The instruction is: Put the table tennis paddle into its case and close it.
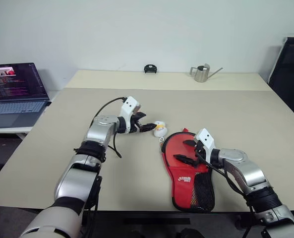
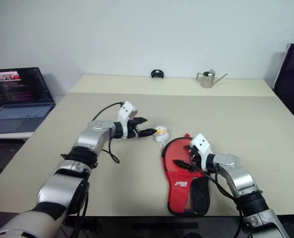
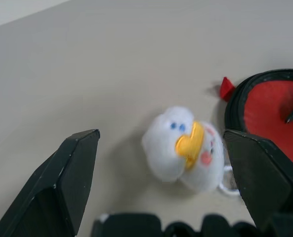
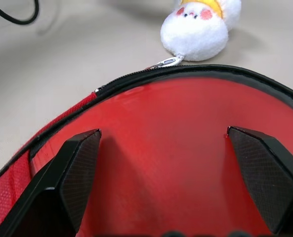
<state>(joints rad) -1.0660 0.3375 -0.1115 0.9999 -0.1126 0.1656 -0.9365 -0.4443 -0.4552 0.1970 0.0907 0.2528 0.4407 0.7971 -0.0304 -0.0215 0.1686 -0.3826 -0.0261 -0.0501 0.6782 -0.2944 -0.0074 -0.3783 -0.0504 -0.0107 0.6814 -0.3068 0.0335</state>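
The case (image 1: 185, 171) lies red side up at lower centre-right of the table (image 1: 62, 148). The left gripper (image 1: 147, 125) gapes wide at the plush zipper charm (image 1: 159, 129), likely to pull it; the right gripper (image 1: 187, 150) hovers wide over the case, seemingly to steady it

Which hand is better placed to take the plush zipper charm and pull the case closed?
Left. The left hand is open, its fingers either side of the plush charm; the right hand is open over the case.
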